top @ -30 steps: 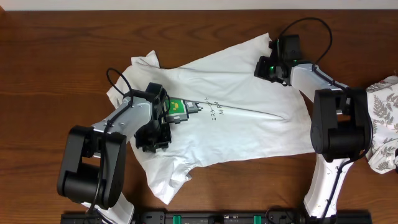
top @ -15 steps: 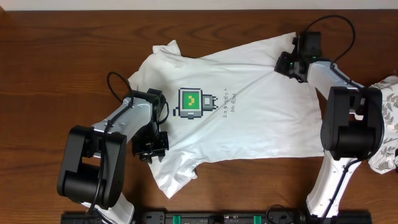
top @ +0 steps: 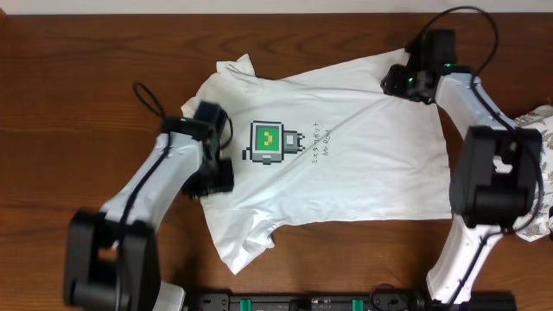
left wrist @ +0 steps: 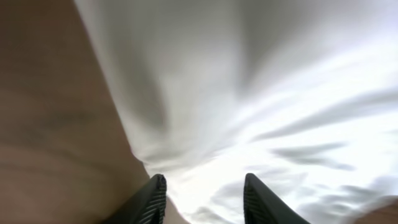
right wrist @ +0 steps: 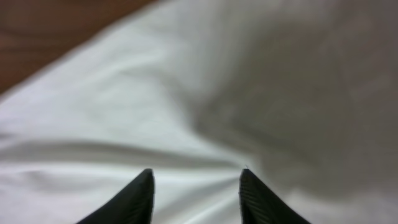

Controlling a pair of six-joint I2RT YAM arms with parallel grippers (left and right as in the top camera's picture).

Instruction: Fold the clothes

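The white T-shirt lies spread flat across the middle of the wooden surface, sleeves to the left. Its green pixel chest graphic faces up, with small lettering beside it too fine to read. The left claw is smeared by motion over the shirt's left edge and hides the fabric there. Its wrist view shows the left claw spread above blurred cloth. The right claw sits at the far right corner, and the wrist view shows it spread too, pinching nothing. A fern-printed cloth at the right edge is cut off.
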